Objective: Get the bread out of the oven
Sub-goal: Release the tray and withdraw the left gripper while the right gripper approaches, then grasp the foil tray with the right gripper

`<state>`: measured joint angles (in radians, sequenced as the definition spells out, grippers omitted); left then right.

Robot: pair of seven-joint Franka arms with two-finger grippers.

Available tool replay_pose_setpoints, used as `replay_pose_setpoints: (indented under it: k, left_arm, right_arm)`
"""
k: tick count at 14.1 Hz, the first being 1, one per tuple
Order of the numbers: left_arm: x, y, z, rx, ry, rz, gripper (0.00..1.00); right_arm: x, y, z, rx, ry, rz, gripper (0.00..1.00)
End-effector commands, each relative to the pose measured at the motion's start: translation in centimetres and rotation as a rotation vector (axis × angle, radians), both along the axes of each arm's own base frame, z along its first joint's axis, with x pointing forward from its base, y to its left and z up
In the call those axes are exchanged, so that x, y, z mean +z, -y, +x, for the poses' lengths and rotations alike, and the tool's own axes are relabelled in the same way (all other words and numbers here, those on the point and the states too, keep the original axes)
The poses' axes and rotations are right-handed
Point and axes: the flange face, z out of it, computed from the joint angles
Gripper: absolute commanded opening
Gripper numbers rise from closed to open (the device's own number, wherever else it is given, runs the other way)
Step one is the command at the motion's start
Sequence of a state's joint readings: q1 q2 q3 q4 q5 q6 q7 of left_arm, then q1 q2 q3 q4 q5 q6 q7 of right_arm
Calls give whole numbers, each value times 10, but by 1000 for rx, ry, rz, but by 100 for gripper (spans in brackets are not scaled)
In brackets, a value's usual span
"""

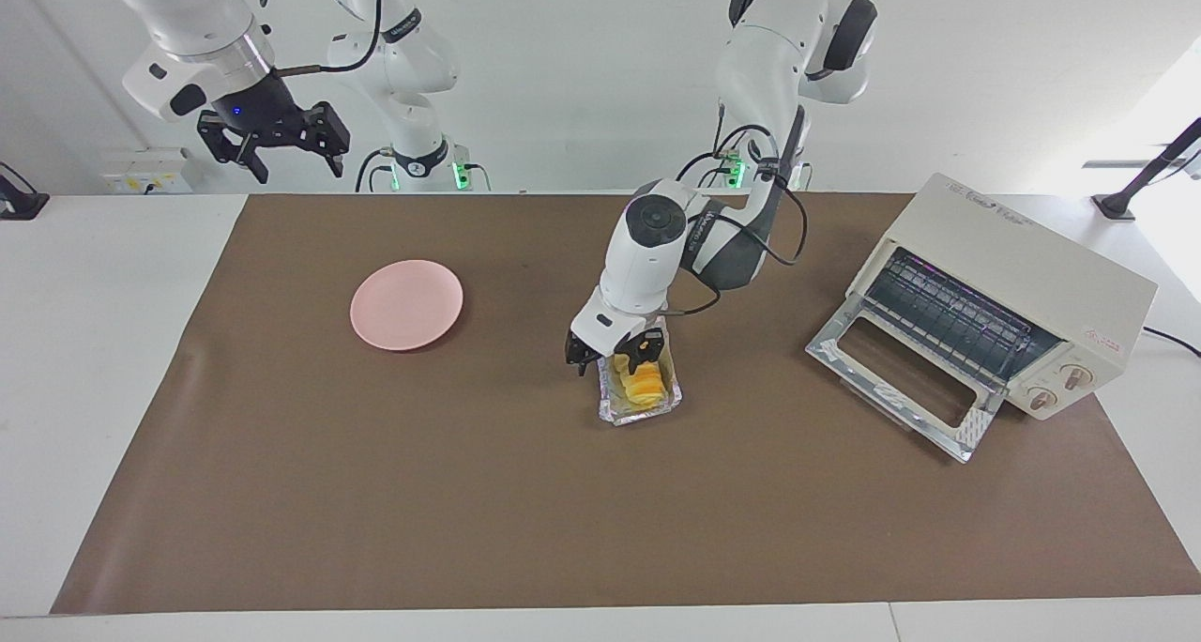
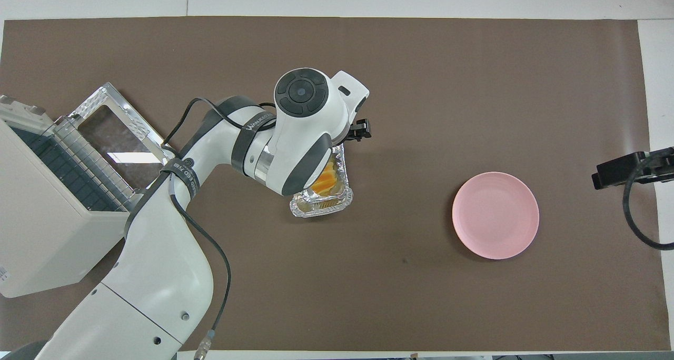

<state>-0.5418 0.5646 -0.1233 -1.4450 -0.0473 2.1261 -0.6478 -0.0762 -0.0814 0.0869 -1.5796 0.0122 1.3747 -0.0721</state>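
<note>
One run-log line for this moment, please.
left gripper: open, over foil tray | bread: in tray, on mat | oven: door down | right gripper: open, waiting raised

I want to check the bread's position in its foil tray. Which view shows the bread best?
The facing view: the bread lies nearly whole in the foil tray, just below the left gripper. In the overhead view the left arm covers most of it; only an orange edge shows.

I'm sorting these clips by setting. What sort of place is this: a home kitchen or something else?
Most likely a robotics lab staged as a kitchen: two robot arms stand at a plain table covered by a brown mat, with only a toaster oven, a foil tray of bread and a pink plate.
</note>
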Motion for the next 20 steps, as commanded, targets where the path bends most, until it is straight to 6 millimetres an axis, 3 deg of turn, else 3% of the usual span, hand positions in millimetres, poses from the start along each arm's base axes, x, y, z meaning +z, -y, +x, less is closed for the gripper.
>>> replay_pose_setpoints:
  k: [1, 4, 6, 8, 11, 14, 15, 16, 19, 20]
  left_arm:
    - [83, -83, 22, 103, -13, 19, 100]
    - [145, -207, 37, 206, -66, 72, 100]
    - [166, -276, 36, 126, -104, 97, 100]
    - [195, -328, 20, 68, -141, 108, 100]
    - [229, -358, -22, 25, -217, 150, 100]
    - [235, -384, -72, -7, -248, 181, 100]
    - [227, -385, -79, -15, -255, 181, 100]
    - [227, -385, -73, -10, -221, 174, 100]
    - [235, -391, -58, 6, -197, 158, 100]
    - [232, -397, -50, 16, -201, 154, 100]
  right_arm:
    - [-16, -43, -4, 54, 52, 5, 100]
    - [-45, -100, 7, 11, 82, 2, 100]
    - [-79, -152, 18, -13, 82, 2, 100]
    - [-126, -227, 30, -58, 82, 2, 100]
    - [-197, -300, 39, -80, 99, 12, 100]
    - [-251, -355, 54, -71, 92, -34, 100]
    - [-269, -365, 61, -74, 98, -59, 100]
    - [-279, -369, 68, -70, 102, -65, 100]
    - [-290, -351, 92, -103, 144, -24, 100]
    - [-302, -351, 94, -106, 136, -24, 100]
